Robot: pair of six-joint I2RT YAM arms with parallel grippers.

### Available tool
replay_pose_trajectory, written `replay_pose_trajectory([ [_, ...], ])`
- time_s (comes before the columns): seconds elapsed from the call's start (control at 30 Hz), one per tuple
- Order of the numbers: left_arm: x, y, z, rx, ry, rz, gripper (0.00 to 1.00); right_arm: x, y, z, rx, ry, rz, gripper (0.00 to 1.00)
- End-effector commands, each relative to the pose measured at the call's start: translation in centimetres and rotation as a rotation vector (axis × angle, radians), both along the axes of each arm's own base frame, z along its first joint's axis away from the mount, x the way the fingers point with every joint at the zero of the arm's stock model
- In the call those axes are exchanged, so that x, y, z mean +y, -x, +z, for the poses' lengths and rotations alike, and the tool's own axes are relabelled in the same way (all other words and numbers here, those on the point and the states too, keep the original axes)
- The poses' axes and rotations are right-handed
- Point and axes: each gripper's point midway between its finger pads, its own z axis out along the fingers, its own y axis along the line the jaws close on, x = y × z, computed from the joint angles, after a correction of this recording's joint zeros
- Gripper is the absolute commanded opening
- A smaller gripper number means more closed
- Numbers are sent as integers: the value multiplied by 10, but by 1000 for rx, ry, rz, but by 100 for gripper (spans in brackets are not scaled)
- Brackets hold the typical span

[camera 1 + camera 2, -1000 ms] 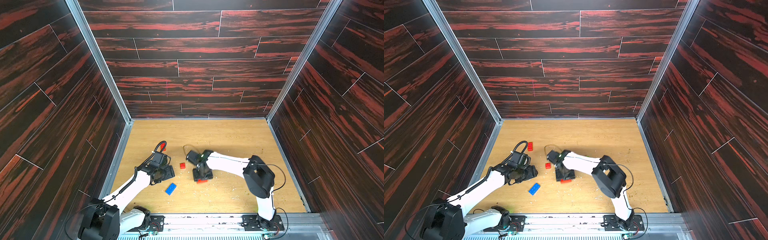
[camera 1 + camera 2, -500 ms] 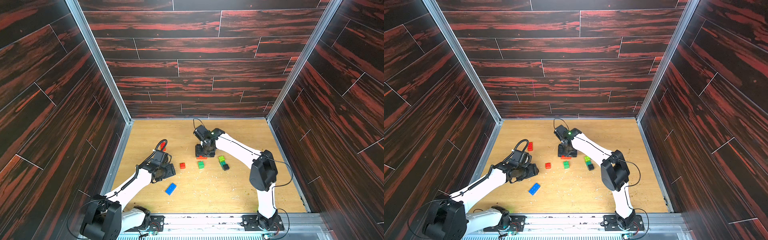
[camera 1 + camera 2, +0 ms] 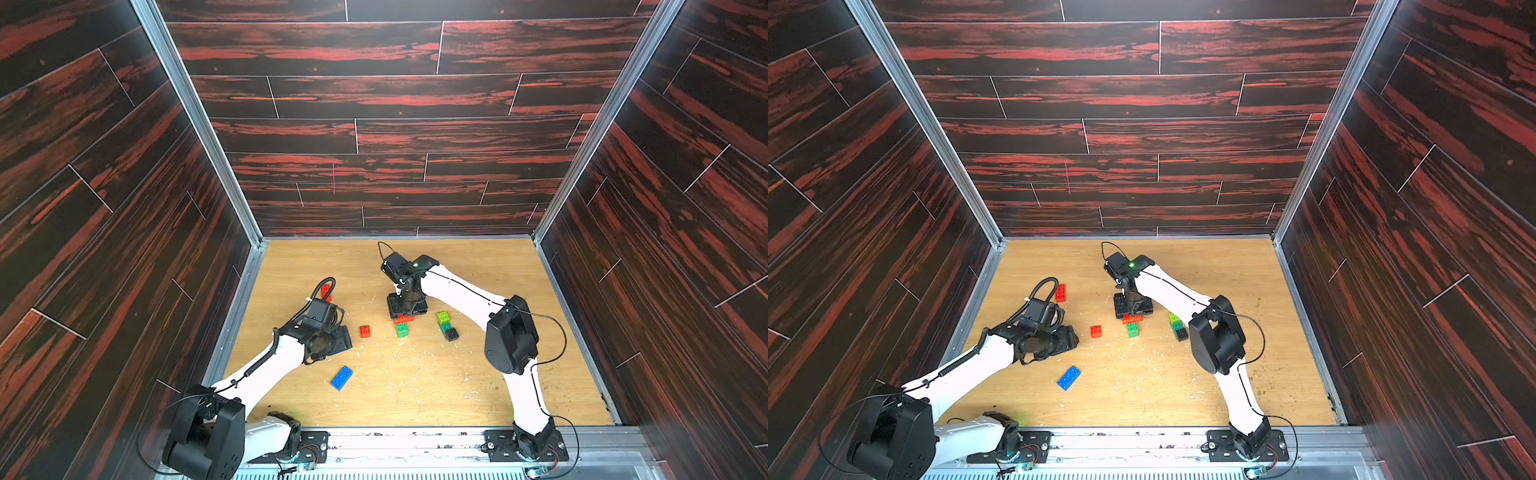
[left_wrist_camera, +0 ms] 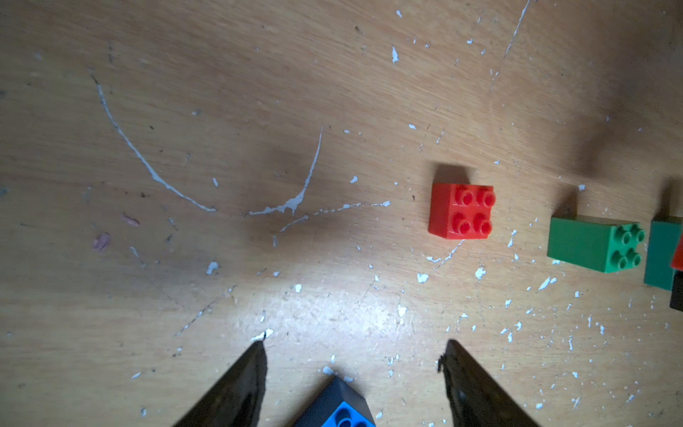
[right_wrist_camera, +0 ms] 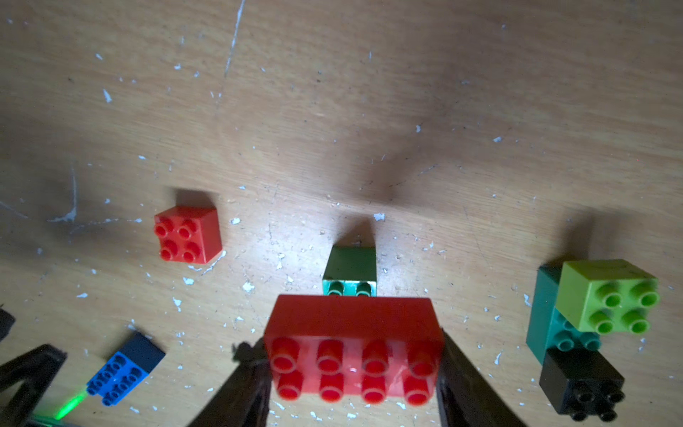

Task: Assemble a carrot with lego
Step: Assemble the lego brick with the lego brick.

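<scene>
Oblong red brick (image 5: 349,318) is being gripped by R claw (image 5: 343,355) at mid counter (image 3: 465,390), just far of green brick (image 5: 351,264). L claw (image 4: 354,345) is being held agape, empty, w/ blue brick (image 3: 341,377) at its near side.

dark red-streaked plank walls (image 3: 374,95) box in a scuffed light wooden floor (image 3: 415,395) — metal corner rails (image 3: 199,124).

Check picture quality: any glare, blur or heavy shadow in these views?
Left wrist view: a bright patch washes out the scratched wooden tabletop ahead of the open left gripper, corners dim. Right wrist view: the long red studded plastic brick held in the right gripper looks slightly soft, with a small glint; a green light streak at one edge. Both top views: evenly lit, sharp.
</scene>
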Motion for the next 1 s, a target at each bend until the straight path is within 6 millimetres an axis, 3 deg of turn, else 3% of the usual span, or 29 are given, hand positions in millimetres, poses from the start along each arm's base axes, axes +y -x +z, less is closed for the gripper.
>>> replay_pose_trajectory([
  [0.0, -5, -9, 8, -20, 12, -4, 76, -3, 11, -21, 59, 38, 40, 53],
  [0.97, -3, -9, 6, -15, 9, 7, 76, -1, 26, -57, 108, 77, 84, 53],
])
